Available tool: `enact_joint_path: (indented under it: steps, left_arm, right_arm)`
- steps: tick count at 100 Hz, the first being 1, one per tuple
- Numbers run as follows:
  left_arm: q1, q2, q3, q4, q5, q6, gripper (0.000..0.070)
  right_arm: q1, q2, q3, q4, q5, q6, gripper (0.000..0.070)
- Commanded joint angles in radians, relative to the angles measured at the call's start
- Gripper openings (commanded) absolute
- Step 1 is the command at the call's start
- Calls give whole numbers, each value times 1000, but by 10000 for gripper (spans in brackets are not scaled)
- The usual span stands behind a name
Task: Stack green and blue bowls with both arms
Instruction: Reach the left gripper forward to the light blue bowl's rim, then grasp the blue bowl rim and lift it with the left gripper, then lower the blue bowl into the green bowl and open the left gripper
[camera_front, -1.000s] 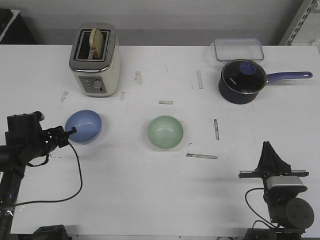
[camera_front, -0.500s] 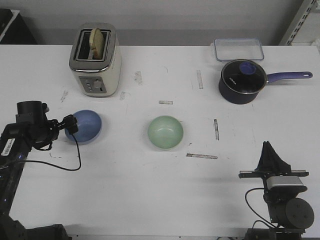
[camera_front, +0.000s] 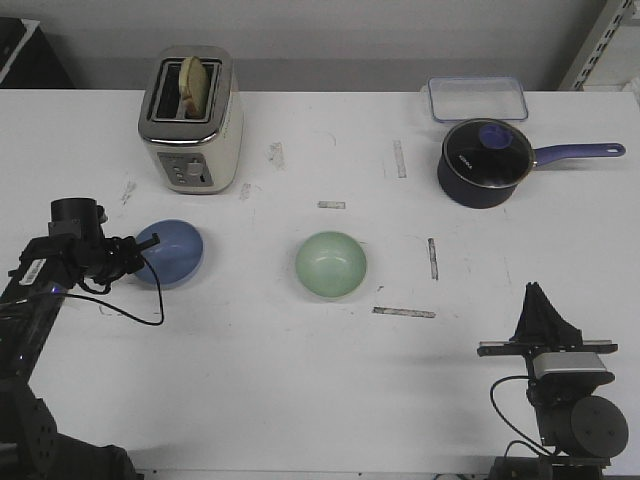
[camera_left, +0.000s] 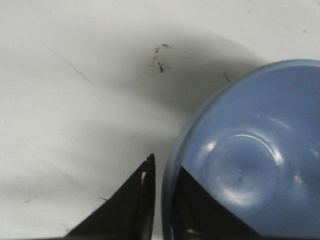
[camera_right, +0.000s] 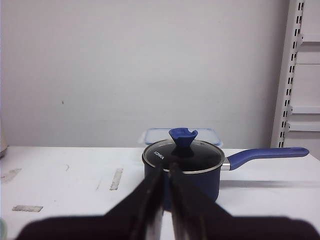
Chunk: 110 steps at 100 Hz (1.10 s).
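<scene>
- Straddling the near-left rim of the blue bowl (camera_front: 169, 252) with the left end effector (camera_front: 140, 252): one finger (camera_left: 131, 206) outside the wall, the other inside the bowl, per the left wrist view.
- Set narrowly apart around that rim, those fingers; probably touching the wall on both sides, though the close, dim wrist view leaves firm pinching unsettled.
- Resting on the white counter (camera_front: 300, 380) at its left side, the blue bowl, in front of the toaster (camera_front: 190, 122).
- Reaching in from the left edge of the front view, the left arm (camera_front: 45, 290), black cable looping beneath it.
- Sitting upright and alone near the counter's middle, the green bowl (camera_front: 331, 264), well apart from the blue bowl.
- Parked at the near-right corner, the right end effector (camera_front: 541, 306), fingers together with barely a slit between them in the right wrist view, holding nothing.
- Standing at the far right, a dark blue saucepan (camera_front: 483, 162) with glass lid, handle pointing right; just behind it a clear lidded container (camera_front: 477, 98).
- Showing one slice in the toaster's slots.
- Lying scattered across the counter between the objects, several short strips of worn tape (camera_front: 404, 312).
</scene>
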Motion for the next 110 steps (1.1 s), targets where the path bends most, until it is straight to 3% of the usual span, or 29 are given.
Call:
enact_joint_path:
  steps: [1, 18, 41, 81, 110]
  left_arm:
    - [3, 10, 33, -6, -13, 13, 1]
    - [-8, 10, 133, -98, -13, 13, 1]
    - [-116, 10, 322, -203, -12, 11, 1]
    - [-510, 26, 347, -19, -3, -6, 1]
    - [-692, 122, 347, 68, -3, -7, 3]
  right_arm:
    - [1, -1, 4, 11, 0, 6, 10]
    - [0, -1, 4, 11, 0, 6, 10]
    - [1, -1, 4, 11, 0, 6, 10]
    - [1, -1, 4, 11, 0, 6, 10]
    - [1, -1, 4, 11, 0, 6, 10]
